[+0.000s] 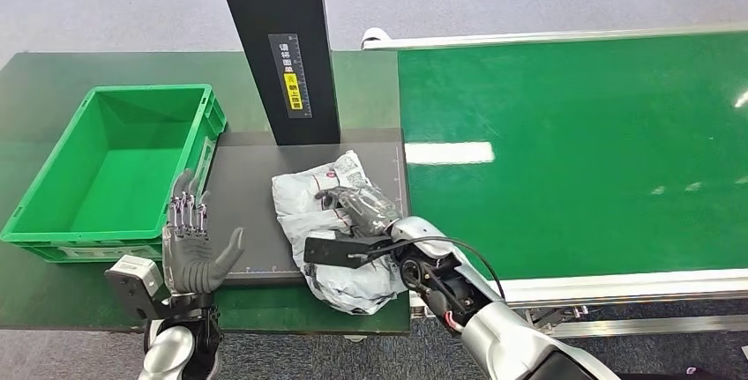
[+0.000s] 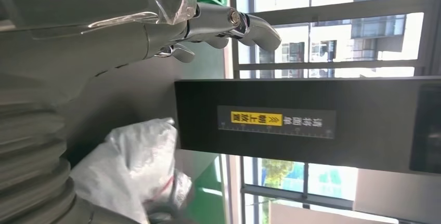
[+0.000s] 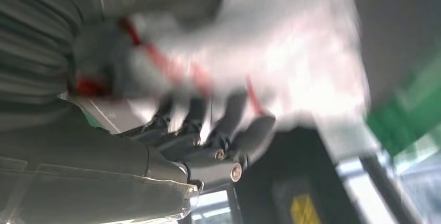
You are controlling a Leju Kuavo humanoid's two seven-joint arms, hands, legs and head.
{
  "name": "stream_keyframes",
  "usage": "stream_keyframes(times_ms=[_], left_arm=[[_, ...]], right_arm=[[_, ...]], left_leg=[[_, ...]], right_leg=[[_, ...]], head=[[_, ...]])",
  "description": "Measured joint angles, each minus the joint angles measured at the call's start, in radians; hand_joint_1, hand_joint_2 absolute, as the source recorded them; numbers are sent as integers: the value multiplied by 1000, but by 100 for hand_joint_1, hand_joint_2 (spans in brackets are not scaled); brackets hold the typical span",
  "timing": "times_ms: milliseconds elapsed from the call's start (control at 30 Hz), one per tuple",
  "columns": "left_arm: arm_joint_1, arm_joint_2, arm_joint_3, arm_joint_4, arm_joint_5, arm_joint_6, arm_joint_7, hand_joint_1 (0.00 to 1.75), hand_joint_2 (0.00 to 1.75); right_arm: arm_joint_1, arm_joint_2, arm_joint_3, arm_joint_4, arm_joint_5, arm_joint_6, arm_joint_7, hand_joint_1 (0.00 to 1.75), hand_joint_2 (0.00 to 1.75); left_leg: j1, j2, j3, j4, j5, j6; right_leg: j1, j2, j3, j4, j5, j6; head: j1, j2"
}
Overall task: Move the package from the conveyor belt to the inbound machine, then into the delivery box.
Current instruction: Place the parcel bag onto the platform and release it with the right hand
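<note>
The package [image 1: 300, 208] is a crumpled white plastic mailer lying on the dark scanning plate [image 1: 243, 190] of the inbound machine, below its black post [image 1: 278, 45]. My right hand [image 1: 360, 206] lies on top of the package with its fingers curled into the plastic. The right wrist view, blurred, shows those fingers [image 3: 223, 135] pressed against the white package [image 3: 291, 52]. My left hand [image 1: 190, 243] is raised with fingers spread, empty, at the plate's near left corner beside the green delivery box [image 1: 154, 91]. In the left wrist view its fingers [image 2: 218, 24] stretch out, apart from the package [image 2: 130, 167].
The green conveyor belt [image 1: 573, 151] runs along the right with nothing on it. The delivery box stands on the dark green table [image 1: 44, 80] left of the plate. The black post [image 2: 312, 122] carries a yellow label.
</note>
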Motion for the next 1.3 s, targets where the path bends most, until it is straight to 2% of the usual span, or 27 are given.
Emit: stream_keyframes(times_ms=[167,233,400,633,733,833,967,1033,1300], left_arm=[[10,-3,1,-2,-15,9,6,0,175],[11,-4,0,-2,-28,8,6,0,175],[18,-2,-10,-4,-130,1,-5,0,175],[19,3,-42,-10,-247,-52,19,0,175],[17,5,-65,-10,-311,-66,32,0,175],[12,5,-84,-10,-357,-62,56,0,175],[-24,4,-115,19,-555,-6,228,0,175],[-55,0,-123,55,-618,22,282,0,175],[-105,-10,-128,126,-636,36,299,0,175]], right_arm=[[26,-33,-134,-123,-152,-8,-58,0,175],[39,-41,-176,-161,-226,26,-81,0,175],[73,-50,-301,-232,-632,369,-91,0,175],[87,-64,-410,-246,-970,603,-27,0,175],[87,-67,-438,-246,-1053,614,-16,0,175],[87,-70,-451,-245,-1071,602,-17,0,175],[82,-71,-461,-243,-1063,512,-62,0,175],[80,-71,-465,-243,-1046,458,-90,0,175],[79,-71,-468,-243,-1033,424,-103,0,175]], left_leg=[[0,0,-1,0,0,0],[0,0,-1,0,0,0],[0,0,-1,0,0,0],[0,0,-1,0,0,0],[0,0,-1,0,0,0],[0,1,-1,0,0,0],[0,0,-1,0,0,0],[0,0,0,0,0,0],[0,0,-1,0,0,0]], right_leg=[[0,0,0,0,0,0],[0,0,0,0,0,0],[0,0,0,0,0,0],[0,0,0,0,0,0],[0,0,0,0,0,0],[0,0,-1,0,0,0],[0,0,0,0,0,0],[0,0,0,0,0,0],[0,0,-1,0,0,0]], head=[[0,0],[0,0],[0,0],[0,0],[0,0],[0,0],[0,0],[0,0],[0,0]])
